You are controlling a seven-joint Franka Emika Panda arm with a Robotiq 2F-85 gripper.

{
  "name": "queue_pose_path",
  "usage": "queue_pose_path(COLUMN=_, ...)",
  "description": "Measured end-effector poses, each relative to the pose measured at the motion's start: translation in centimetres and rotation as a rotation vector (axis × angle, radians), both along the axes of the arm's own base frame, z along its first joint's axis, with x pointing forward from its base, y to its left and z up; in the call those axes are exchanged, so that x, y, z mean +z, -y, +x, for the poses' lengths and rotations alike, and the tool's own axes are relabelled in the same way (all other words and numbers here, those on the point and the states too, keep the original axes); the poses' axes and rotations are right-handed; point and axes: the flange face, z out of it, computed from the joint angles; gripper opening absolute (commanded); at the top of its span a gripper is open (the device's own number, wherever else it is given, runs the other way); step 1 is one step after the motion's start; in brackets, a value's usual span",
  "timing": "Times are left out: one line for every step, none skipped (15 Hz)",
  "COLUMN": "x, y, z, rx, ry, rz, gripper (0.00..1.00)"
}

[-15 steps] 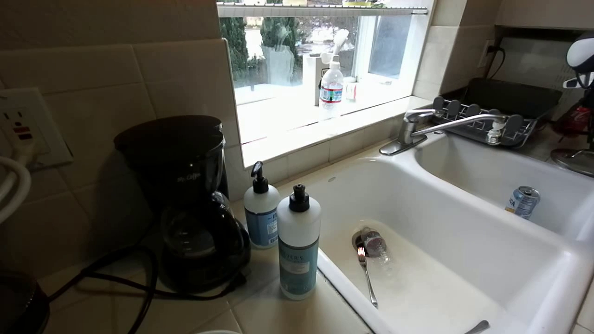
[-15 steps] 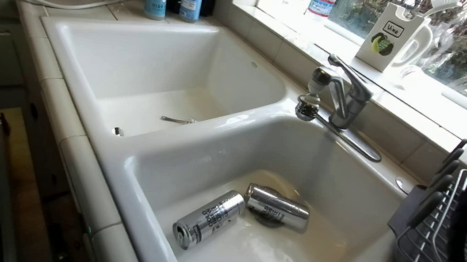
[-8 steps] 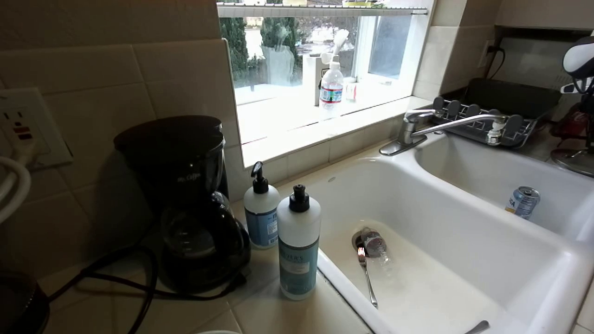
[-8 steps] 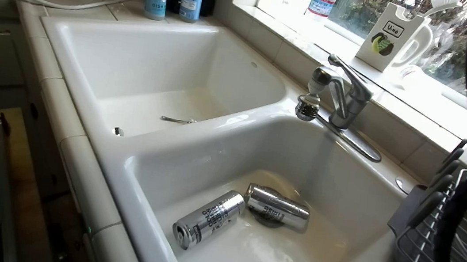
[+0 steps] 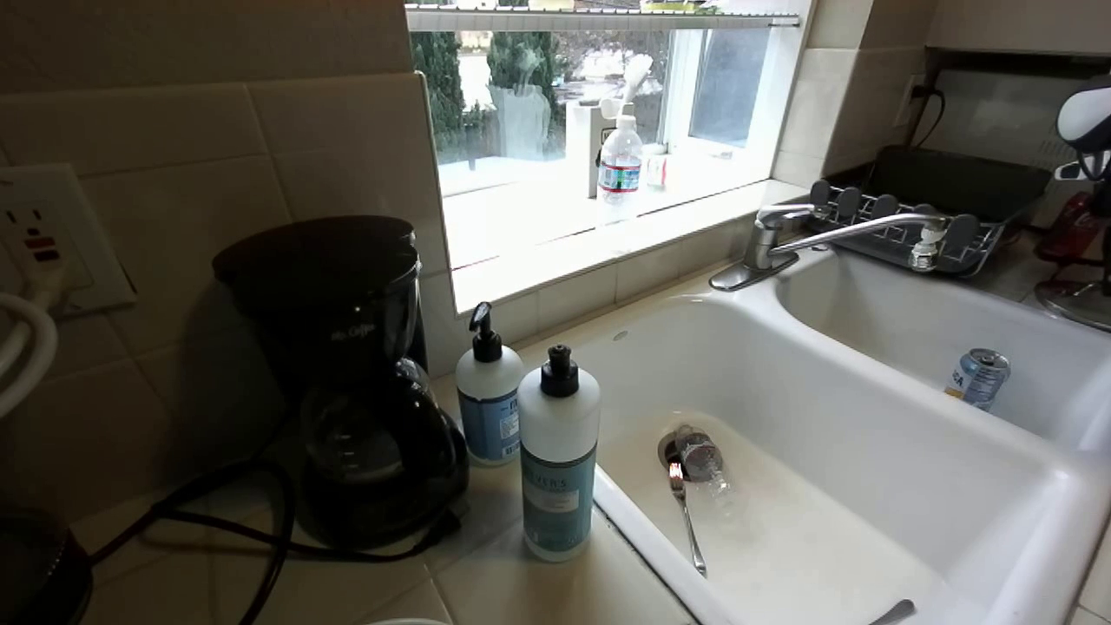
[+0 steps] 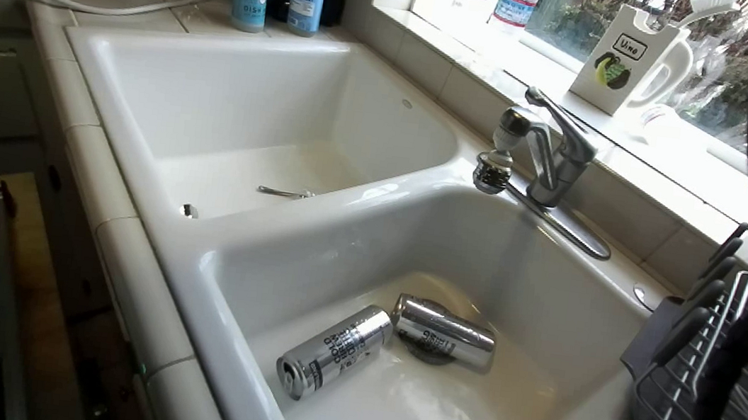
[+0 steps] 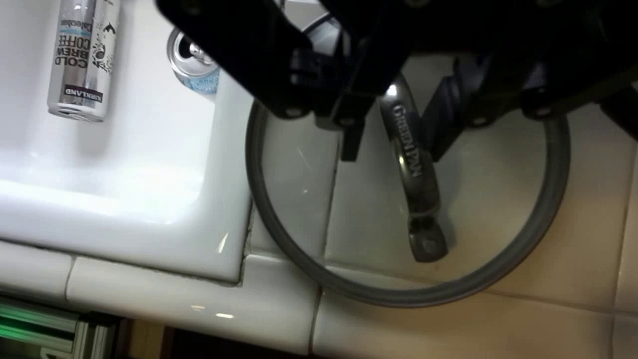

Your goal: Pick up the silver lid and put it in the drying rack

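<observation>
In wrist view, black fingers (image 7: 352,142) are apart, 1 either side of the curved grey metal handle (image 7: 412,167) of the round, silver-grey-rimmed clear-glass lid (image 7: 369,224); can't tell if either touches it. Lid's on the white-tiled surface (image 7: 548,329) under the fingers, right beside a corner of the white double sink (image 6: 346,206). Handle's long axis runs btwn the fingers, slightly slanted; 1 end points out past their tips twd the surface's front edge, other end's hidden.

Basin nearest the fingers (L of them in wrist view) has a silver metal cold-brew can (image 6: 334,352) & another silver can (image 6: 448,333), both on their sides, + a blue-and-silver can (image 7: 199,70), mouth up. Basin farther from the fingers, in an exterior view: silver metal fork (image 5: 686,525), clear plastic piece (image 5: 701,458) just beside its tines.

Dark grey wire drying rack (image 6: 682,376) stands by the near basin, across the fingers from the front edge.
</observation>
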Motion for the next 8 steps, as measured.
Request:
queue_pose_path(x=0.01, y=0.12, z=0.08, rx=0.001, ry=0.005, rz=-0.008, gripper=0.03)
queue_pose_path(x=-0.01, y=0.23, z=0.13, rx=0.002, ry=0.009, rz=-0.014, gripper=0.05)
queue_pose_path(x=-0.03, y=0.26, z=0.17, rx=0.002, ry=0.011, rz=-0.017, gripper=0.13)
queue_pose_path(x=-0.04, y=0.26, z=0.19, rx=0.001, ry=0.011, rz=-0.017, gripper=0.13)
queue_pose_path(x=-0.04, y=0.26, z=0.19, rx=0.001, ry=0.011, rz=-0.018, gripper=0.05)
queue_pose_path(x=-0.04, y=0.26, z=0.19, rx=0.0, ry=0.011, rz=-0.018, gripper=0.05)
queue_pose_path(x=-0.04, y=0.25, z=0.2, rx=-0.002, ry=0.011, rz=-0.019, gripper=0.05)
queue_pose_path(x=-0.04, y=0.24, z=0.22, rx=-0.005, ry=0.009, rz=-0.021, gripper=0.05)
